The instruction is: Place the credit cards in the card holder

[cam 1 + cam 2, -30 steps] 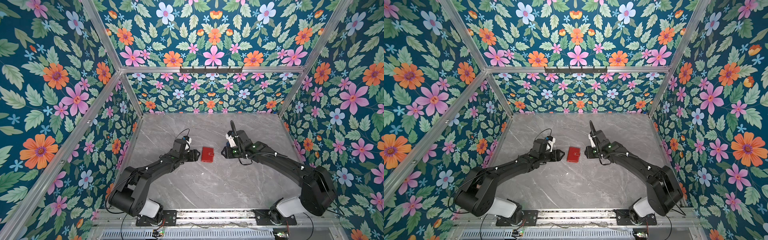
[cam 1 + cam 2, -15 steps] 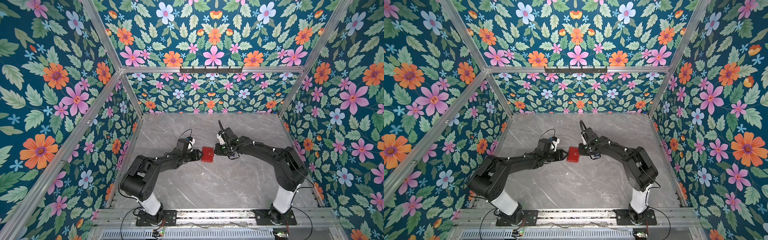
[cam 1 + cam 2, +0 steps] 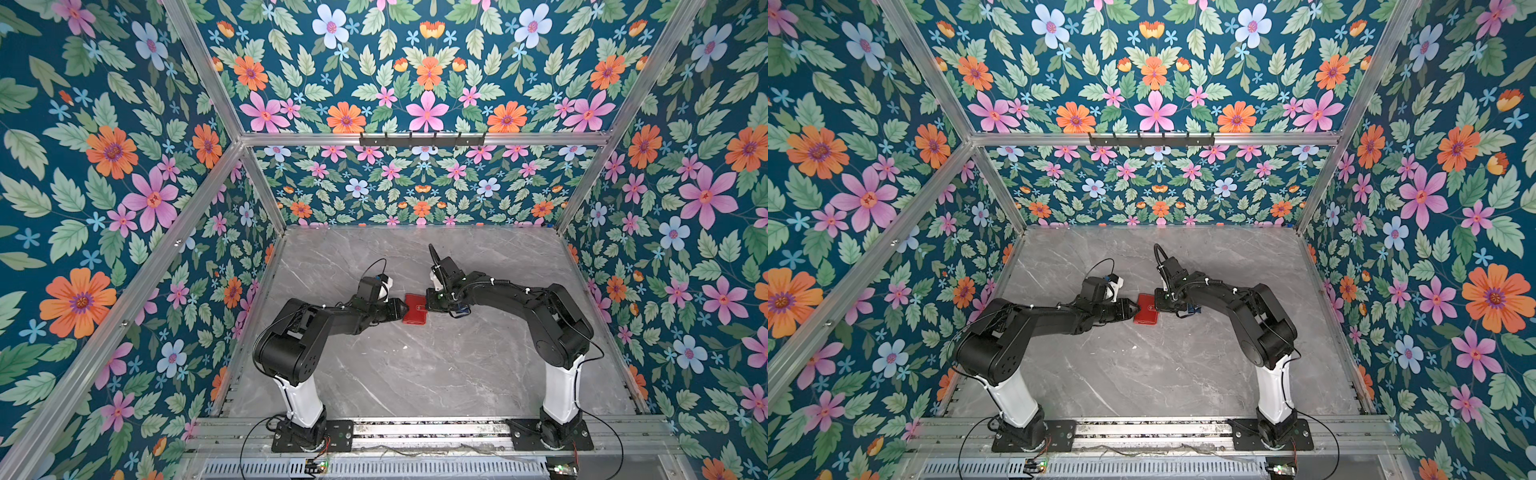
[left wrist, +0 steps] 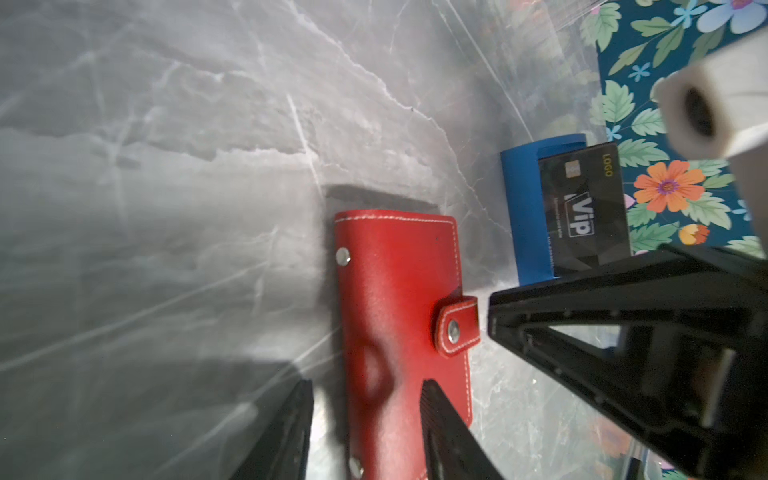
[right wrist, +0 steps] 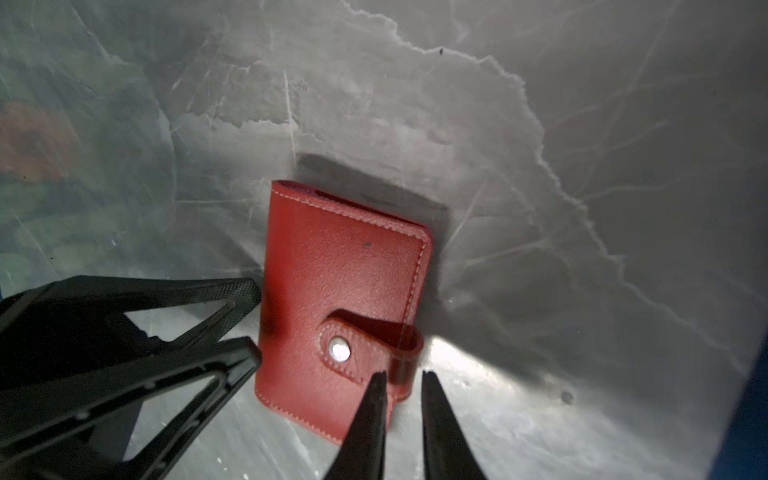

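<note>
Flanking red leather-look card holder [image 3: 414,311] mid-table, open grey marble tabletop [image 3: 415,365] around.
Right gripper [image 5: 402,376] is just beside its snap tab [image 5: 353,332]; left gripper [image 4: 366,384] straddles its edge, grip I cannot tell. Black "Vip" "LOGO" credit card [image 4: 582,208] in blue stand [image 4: 521,216].

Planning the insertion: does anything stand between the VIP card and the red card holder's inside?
The card holder is closed, its snap strap apparently fastened across the front. The VIP card stands in the blue stand.
</note>
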